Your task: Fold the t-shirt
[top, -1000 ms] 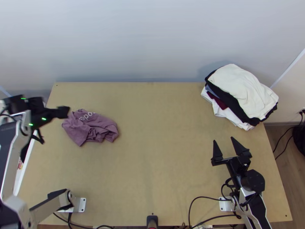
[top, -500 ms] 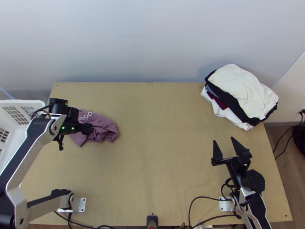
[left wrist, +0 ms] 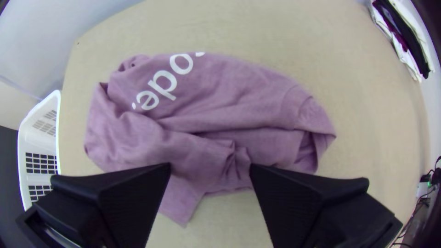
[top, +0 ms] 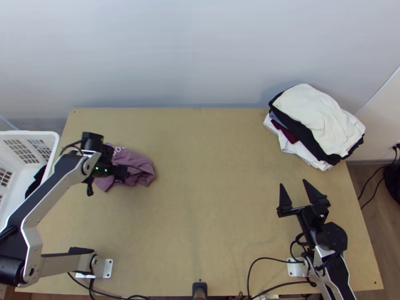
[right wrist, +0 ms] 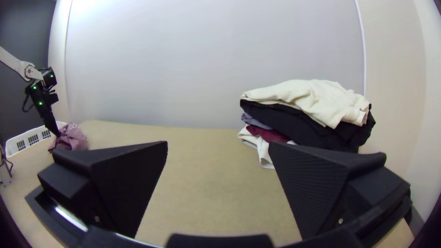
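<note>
My left gripper [top: 121, 173] is over the mauve t-shirt [top: 137, 164], which lies bunched at the table's left side and is partly covered by that gripper. In the left wrist view the fingers of my left gripper [left wrist: 210, 167] stand apart, with the t-shirt [left wrist: 220, 105] between and beyond them, white lettering on top; whether they touch it I cannot tell. My right gripper [top: 295, 187] is open over bare table at the lower right. The right wrist view shows my right gripper [right wrist: 218, 144] with a wide gap, and the t-shirt [right wrist: 71, 138] far off.
A stack of clothes [top: 320, 122], cream on top with black, dark red and white below, lies at the table's back right corner. A white basket [top: 52, 137] with something dark in it stands beyond the left edge. Bare table [top: 215, 200] spreads between the arms.
My left gripper has come from the table's left edge, moving right and nearer to the front, to over the t-shirt. The t-shirt and the right arm look unmoved.
</note>
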`<control>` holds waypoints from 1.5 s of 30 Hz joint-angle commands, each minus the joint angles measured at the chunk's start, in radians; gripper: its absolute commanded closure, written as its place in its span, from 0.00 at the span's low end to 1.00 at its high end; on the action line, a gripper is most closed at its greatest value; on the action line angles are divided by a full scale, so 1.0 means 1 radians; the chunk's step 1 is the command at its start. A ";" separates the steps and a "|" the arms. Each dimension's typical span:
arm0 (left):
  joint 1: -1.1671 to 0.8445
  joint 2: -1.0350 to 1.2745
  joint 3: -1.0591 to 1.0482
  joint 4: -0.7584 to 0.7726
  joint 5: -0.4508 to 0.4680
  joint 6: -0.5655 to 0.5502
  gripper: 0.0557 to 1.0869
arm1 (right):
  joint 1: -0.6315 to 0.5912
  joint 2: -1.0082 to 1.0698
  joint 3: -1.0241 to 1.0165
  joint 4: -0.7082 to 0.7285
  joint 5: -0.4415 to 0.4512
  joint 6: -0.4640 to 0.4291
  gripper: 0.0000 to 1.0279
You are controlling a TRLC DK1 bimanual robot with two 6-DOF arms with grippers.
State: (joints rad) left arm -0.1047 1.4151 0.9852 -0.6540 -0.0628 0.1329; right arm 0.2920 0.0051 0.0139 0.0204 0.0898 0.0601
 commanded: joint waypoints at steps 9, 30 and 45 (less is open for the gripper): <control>0.059 0.001 -0.008 0.145 -0.017 0.047 0.96 | -0.002 -0.007 -0.008 -0.017 0.001 0.017 0.03; 0.092 -0.062 0.716 0.039 -0.017 -0.204 0.96 | -0.002 -0.007 -0.008 -0.017 0.001 0.017 0.03; 0.290 0.047 1.170 0.338 -0.068 -0.101 0.97 | -0.001 -0.007 -0.008 -0.017 0.001 0.017 0.03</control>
State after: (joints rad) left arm 0.1669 1.4662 2.0922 -0.3855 -0.1219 -0.0124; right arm 0.2920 0.0051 0.0139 0.0204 0.0898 0.0601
